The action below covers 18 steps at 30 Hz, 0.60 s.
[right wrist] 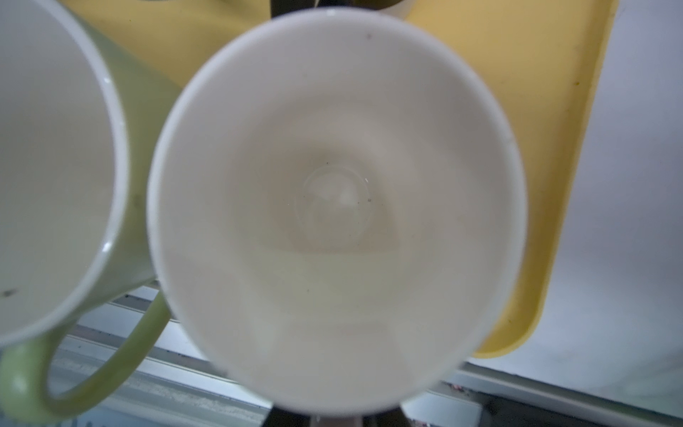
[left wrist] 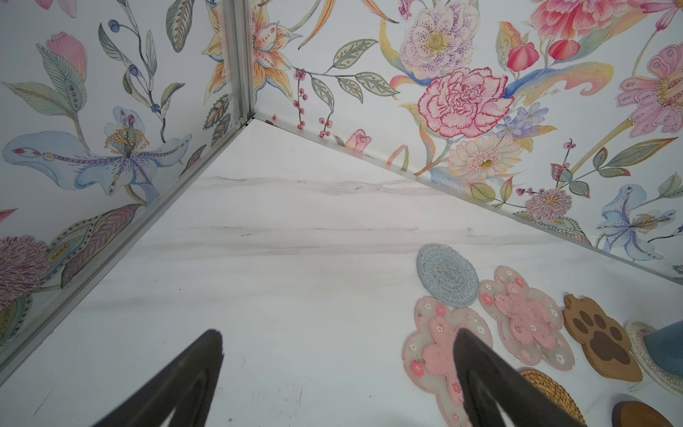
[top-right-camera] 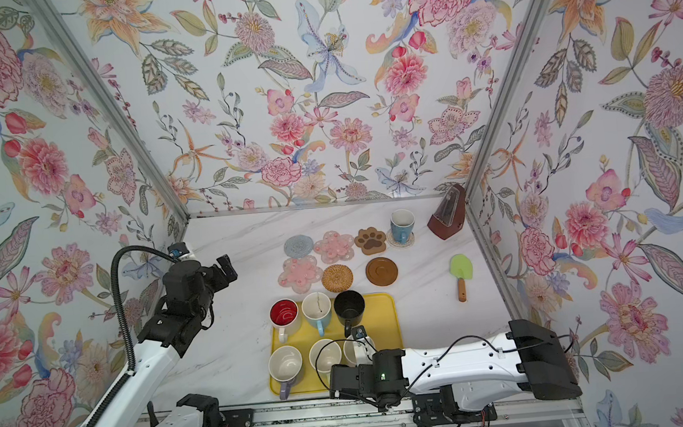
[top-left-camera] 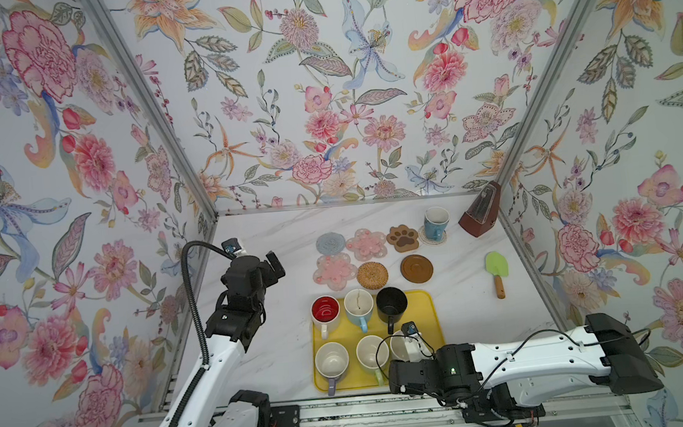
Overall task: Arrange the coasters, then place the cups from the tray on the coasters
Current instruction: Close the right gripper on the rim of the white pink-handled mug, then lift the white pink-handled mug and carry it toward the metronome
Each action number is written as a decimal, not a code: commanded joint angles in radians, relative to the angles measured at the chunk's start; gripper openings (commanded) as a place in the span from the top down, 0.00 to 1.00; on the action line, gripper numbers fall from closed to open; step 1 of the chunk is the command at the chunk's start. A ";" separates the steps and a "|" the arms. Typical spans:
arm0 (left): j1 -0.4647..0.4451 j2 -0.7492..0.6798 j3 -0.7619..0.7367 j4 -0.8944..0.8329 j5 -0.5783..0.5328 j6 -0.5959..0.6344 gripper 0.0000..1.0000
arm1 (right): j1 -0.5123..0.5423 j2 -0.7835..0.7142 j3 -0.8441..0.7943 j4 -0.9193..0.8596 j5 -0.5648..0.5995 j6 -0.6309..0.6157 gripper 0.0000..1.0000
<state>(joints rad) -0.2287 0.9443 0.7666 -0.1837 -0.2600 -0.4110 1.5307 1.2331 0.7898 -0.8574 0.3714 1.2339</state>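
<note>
Marble-look table [top-left-camera: 259, 246], floral walls on three sides. Far left: left gripper [left wrist: 340, 334] hangs over bare table, jaws wide, nothing in them. Middle, beyond the tray: coasters laid in two rows. Far row: grey round [top-left-camera: 331, 242], far flower [top-left-camera: 366, 244], paw [top-left-camera: 403, 238], then beige round [top-left-camera: 424, 239] under the blue cup [top-left-camera: 436, 221]. Near row: near flower [top-left-camera: 335, 271], rattan [top-left-camera: 372, 275], wood disc [top-left-camera: 416, 268]. Six of seven are bare. Tray [top-left-camera: 421, 300] lies nearest the robot with six cups upright on it. Far row: red-lined [top-left-camera: 325, 309], light blue [top-left-camera: 358, 305], black [top-left-camera: 392, 302]. Near row: purple [top-left-camera: 332, 361], green [top-left-camera: 367, 352], last cup [right wrist: 332, 207]. Right gripper [top-left-camera: 409, 349] sits over that last cup, jaws closed. Fingers and handle are hidden beneath the wrist, so a grip on the handle is my reading, not seen. Whether the cup is clear of the tray: cannot tell. Further right: spatula [top-left-camera: 495, 269] and metronome [top-left-camera: 481, 216], not part of the job. Handling, as judged: glazed mugs, rigid, slick, some heft, likely to chip if knocked. Last cup stands close beside green, so a straight-up lift looks safest. The handle offers the surest hold; a rim pinch could slip.
</note>
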 commanded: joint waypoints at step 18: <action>0.024 -0.071 -0.064 -0.053 0.031 -0.027 0.01 | -0.352 -0.243 0.052 -0.180 0.068 -0.200 1.00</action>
<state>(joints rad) -0.2150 0.8986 0.7277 -0.1978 -0.2394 -0.4198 1.2396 1.0191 0.7929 -1.0138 0.3767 1.1263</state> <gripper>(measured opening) 0.989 0.142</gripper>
